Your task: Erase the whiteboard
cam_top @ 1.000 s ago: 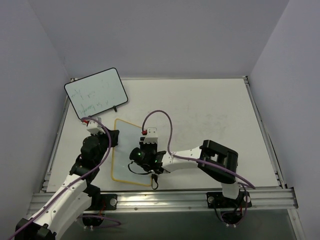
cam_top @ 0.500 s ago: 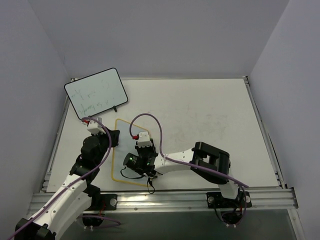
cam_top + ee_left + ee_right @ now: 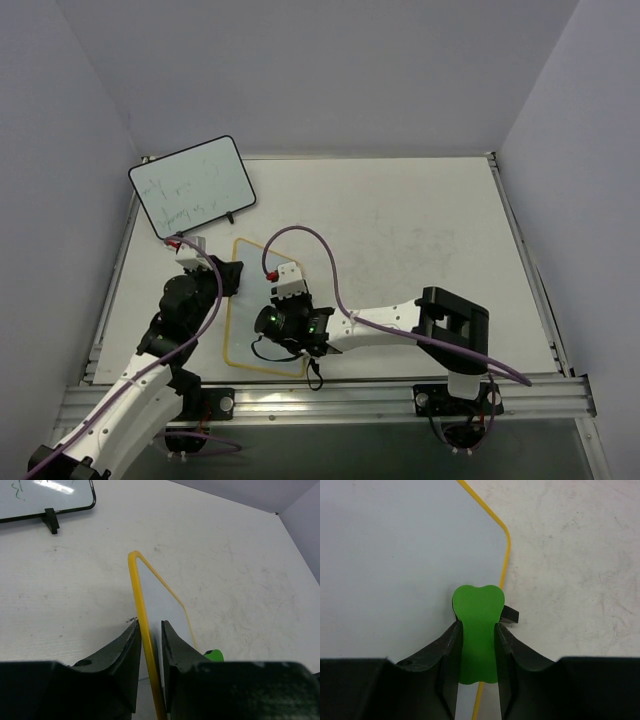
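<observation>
The whiteboard (image 3: 255, 268) is tilted up off the table, its face wiped blank and its thin yellow rim (image 3: 136, 587) showing. My left gripper (image 3: 232, 278) is at its left edge. In the left wrist view its fingertips (image 3: 149, 625) sit close on either side of the rim, shut on the board. My right gripper (image 3: 298, 325) hovers over the board's right side. It (image 3: 477, 625) is shut on a green bone-shaped eraser (image 3: 477, 610) resting on the white face (image 3: 395, 555) next to a small black foot (image 3: 510, 615). The eraser's tip (image 3: 215, 655) peeks into the left wrist view.
A second whiteboard with a black rim (image 3: 192, 188) and faint writing stands at the back left on a black foot (image 3: 49, 520). The white tabletop (image 3: 420, 230) stretches to the right. A metal rail (image 3: 330, 400) runs along the near edge.
My right gripper slid left across the board with the eraser, then came back to the right. The left arm has barely moved.
</observation>
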